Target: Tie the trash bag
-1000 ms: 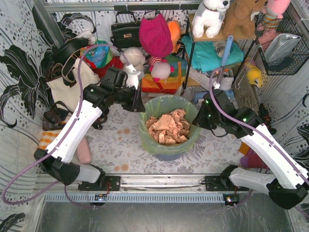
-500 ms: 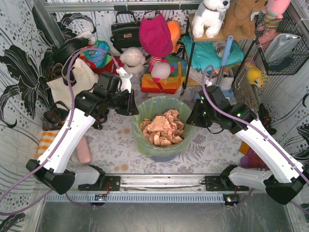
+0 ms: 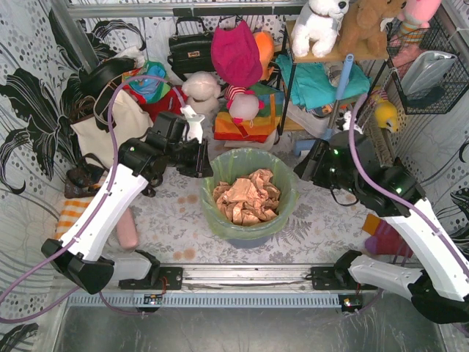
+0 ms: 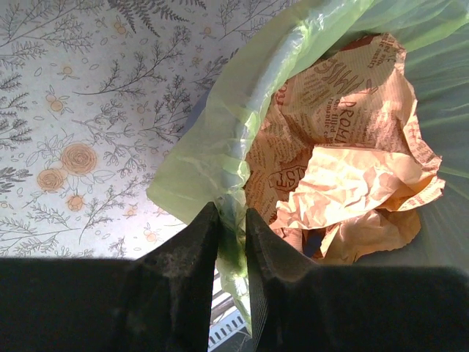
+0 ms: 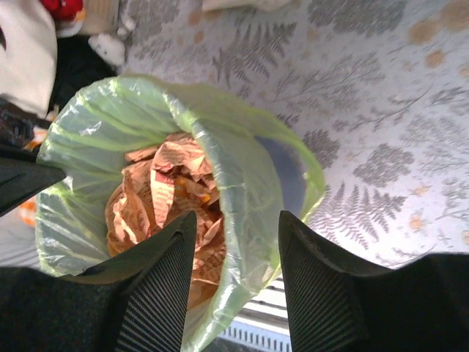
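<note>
The trash bag (image 3: pixel 282 192), thin light-green plastic, lines a round blue-grey bin (image 3: pixel 253 236) at the middle of the floral table, and crumpled tan paper (image 3: pixel 248 196) fills it. My left gripper (image 3: pixel 203 163) is at the bag's left rim. In the left wrist view the left gripper (image 4: pixel 231 213) is opening around a fold of the trash bag (image 4: pixel 212 147) beside the paper (image 4: pixel 352 169). My right gripper (image 3: pixel 303 169) hovers off the bag's right rim. In the right wrist view the right gripper (image 5: pixel 237 218) stands open above the trash bag (image 5: pixel 242 154), holding nothing.
A cream tote bag (image 3: pixel 110 128) and a black handbag (image 3: pixel 190 48) stand at the back left. Stuffed toys (image 3: pixel 238 62) and a shelf (image 3: pixel 322 59) crowd the back. A pink roll (image 3: pixel 128 229) lies at the left, and a metal rail (image 3: pixel 249 275) runs along the near edge.
My right gripper has opened, let go of the bag's right rim and drawn back to the right. The left gripper stays on the left rim, shifted slightly left.
</note>
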Robot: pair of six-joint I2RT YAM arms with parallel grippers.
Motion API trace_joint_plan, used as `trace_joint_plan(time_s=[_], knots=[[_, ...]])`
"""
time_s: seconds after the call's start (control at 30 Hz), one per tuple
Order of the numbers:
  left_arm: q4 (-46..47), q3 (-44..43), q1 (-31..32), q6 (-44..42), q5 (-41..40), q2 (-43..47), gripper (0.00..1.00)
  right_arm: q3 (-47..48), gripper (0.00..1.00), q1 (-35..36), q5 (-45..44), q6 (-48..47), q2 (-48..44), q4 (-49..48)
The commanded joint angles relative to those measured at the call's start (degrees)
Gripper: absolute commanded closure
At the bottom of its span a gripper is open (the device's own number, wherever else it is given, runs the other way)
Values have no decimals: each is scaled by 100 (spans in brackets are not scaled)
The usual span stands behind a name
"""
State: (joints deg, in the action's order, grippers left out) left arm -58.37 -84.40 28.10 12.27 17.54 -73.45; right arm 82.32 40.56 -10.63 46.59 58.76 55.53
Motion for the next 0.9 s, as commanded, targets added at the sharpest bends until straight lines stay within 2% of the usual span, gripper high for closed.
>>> trace_joint_plan(time_s=[0.0,0.07,0.13,0.27,0.37,0.53,0.7,0.87], knots=[[201,-306,12,1,-111,-19,70,116,52,31,-1079,-248,-135,512],[197,-322,12,40,-179,-1,68,-74,52,31,-1499,-200,-231,673],[201,-327,11,120,-305,47,60,-436,52,31,-1622,-172,-418,614],[232,-402,10,397,-681,308,49,-1254,52,31,-1289,-55,-686,133],[143,-427,4,750,-1303,763,46,-1519,53,31,-1014,-27,-648,-105],[-190,90,3,1623,-2336,1697,43,-1552,54,31,-1022,-49,-516,-147],[-233,1095,-1,2449,-2840,2679,43,-1511,55,31,-1091,-170,-403,-194],[556,2633,3,3008,-2093,3288,42,-1347,55,31,-1148,-299,-266,-138]])
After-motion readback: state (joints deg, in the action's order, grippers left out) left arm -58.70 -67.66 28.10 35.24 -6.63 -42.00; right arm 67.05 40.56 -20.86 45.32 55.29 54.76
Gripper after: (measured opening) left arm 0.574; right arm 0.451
